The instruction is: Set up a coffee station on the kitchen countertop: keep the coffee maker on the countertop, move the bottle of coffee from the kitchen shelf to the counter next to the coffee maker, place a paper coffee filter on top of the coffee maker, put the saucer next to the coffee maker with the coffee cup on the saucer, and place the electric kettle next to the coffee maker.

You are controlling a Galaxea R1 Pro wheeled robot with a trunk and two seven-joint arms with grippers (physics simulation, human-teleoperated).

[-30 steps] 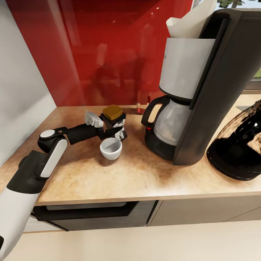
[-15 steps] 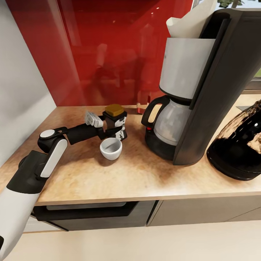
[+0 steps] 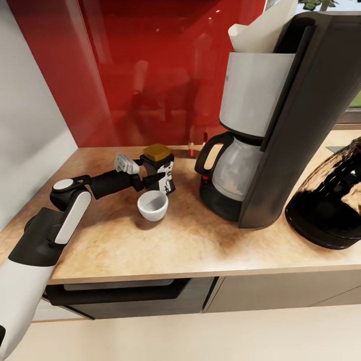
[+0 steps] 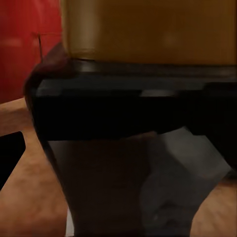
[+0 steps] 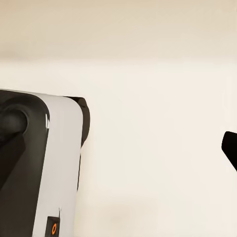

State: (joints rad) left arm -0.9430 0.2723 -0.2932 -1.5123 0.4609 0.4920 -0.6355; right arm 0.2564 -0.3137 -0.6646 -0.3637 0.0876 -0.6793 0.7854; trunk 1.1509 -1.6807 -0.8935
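Note:
The bottle of coffee (image 3: 159, 171) stands upright on the kitchen countertop (image 3: 175, 250), left of the coffee maker (image 3: 271, 130). My left gripper (image 3: 152, 179) reaches in from the left with its fingers on either side of the jar, and it looks open. In the left wrist view the bottle of coffee (image 4: 128, 98) is very close, and a black fingertip (image 4: 10, 155) stands a little apart from it. The coffee cup (image 3: 153, 205) sits on the counter just in front of the jar. The paper coffee filter (image 3: 260, 30) rests in the machine's basket. The electric kettle (image 3: 331, 200) is at the right. The saucer and kitchen shelf are out of view.
A glossy red backsplash (image 3: 150, 75) runs behind the counter and a pale wall (image 3: 25, 125) closes the left end. Grey cabinet fronts (image 3: 281, 296) lie below. In the right wrist view my own white and black body (image 5: 39, 168) shows over a pale floor, with one fingertip (image 5: 230, 148) at the edge.
The jar was tilted in my left gripper a second ago and now stands upright on the counter. The view has shifted slightly.

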